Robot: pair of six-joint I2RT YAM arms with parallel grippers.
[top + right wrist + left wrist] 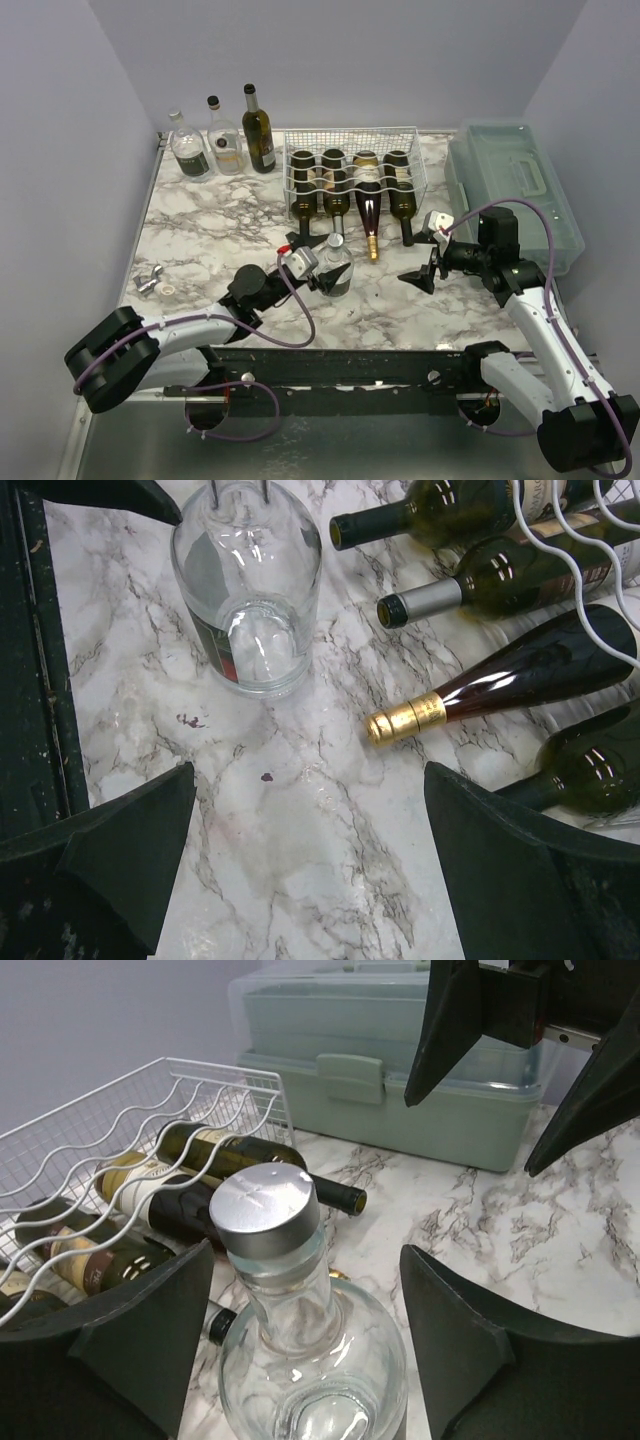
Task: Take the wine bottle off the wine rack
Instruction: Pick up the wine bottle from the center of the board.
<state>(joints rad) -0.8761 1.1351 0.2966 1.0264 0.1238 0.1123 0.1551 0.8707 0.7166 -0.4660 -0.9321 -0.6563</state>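
Left end effector (306, 1270): my jaws stand spread either side of the clear bottle (300, 1360). I cannot tell whether the pads touch the glass.
Right end effector (310, 780): released, jaws wide, nothing between them. It hangs over bare counter (220, 230), centre right of the top view.
Wine rack (355, 133): upper centre of the top view. It is a white wire grid with wavy cradle rows.
Wine bottles (335, 192): four lie in the rack, with their necks poking out toward the lower edge of the frame.
Clear bottle, place: upright on the counter just in front of the rack, centre of the top view.
Top view: three upright bottles (222, 140) in the upper left corner, and a translucent green-grey plastic box (510, 190) along the right edge.
Left wrist view: the clear bottle's brushed silver cap (265, 1210) and rounded glass shoulders.
Right wrist view: a gold foil neck (405, 718) on a dark red bottle, and small reddish spots (190, 720) on the marble.
Counter surface: glossy white marble pattern with grey veins.
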